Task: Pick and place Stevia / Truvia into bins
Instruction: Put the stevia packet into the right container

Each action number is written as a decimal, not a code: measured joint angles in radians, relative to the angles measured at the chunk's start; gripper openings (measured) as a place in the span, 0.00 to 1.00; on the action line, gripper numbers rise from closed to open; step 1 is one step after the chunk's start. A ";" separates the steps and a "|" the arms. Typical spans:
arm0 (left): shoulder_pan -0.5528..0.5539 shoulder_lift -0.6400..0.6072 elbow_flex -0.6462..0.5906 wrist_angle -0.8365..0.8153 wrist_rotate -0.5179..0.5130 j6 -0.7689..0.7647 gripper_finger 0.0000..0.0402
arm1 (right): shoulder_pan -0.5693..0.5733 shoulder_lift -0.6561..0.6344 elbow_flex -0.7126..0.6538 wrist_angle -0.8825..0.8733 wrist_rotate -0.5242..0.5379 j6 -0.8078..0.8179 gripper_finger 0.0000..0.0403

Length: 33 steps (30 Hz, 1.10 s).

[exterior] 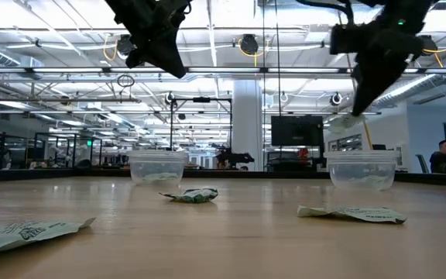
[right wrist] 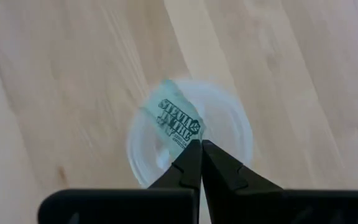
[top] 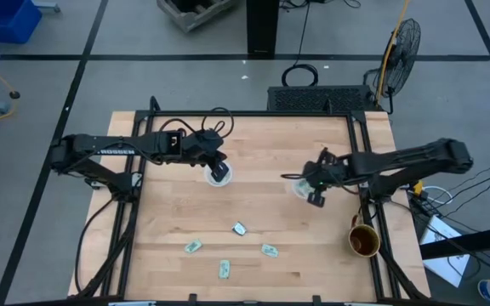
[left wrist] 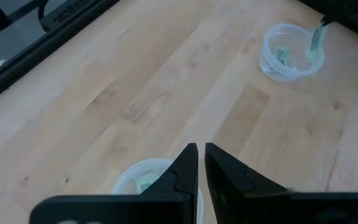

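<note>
Paper, thin and limp, hangs from my right gripper [right wrist: 201,148], pinched at one corner; this packet [right wrist: 180,121] dangles over the right cup [top: 300,188], so I should centre it above the rim and part the fingers only a little, letting it drop flat inside. My left gripper [left wrist: 201,163] hovers over the left cup [top: 219,176], fingers nearly touching, holding nothing. Four crinkled packets [top: 240,229] lie on the smooth wooden table [top: 168,212]; both cups are clear, thin plastic.
</note>
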 joint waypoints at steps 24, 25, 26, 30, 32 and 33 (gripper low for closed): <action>0.000 0.000 0.000 -0.001 -0.030 0.000 0.09 | -0.117 0.061 -0.095 0.083 -0.068 0.016 0.00; 0.000 0.000 0.000 -0.001 -0.030 0.000 0.09 | -0.122 0.061 -0.095 0.093 -0.092 0.002 0.00; 0.000 0.000 0.000 0.000 -0.030 0.000 0.09 | -0.126 0.063 -0.095 0.102 -0.110 -0.009 0.00; 0.000 0.000 0.000 -0.002 -0.030 0.000 0.09 | -0.134 0.084 -0.100 0.118 -0.115 -0.016 0.00; 0.000 0.000 0.000 -0.002 -0.030 0.000 0.09 | -0.139 0.098 -0.116 0.127 -0.115 -0.018 0.00; 0.000 0.000 0.000 -0.001 -0.030 0.000 0.09 | -0.140 0.106 -0.128 0.132 -0.115 -0.024 0.00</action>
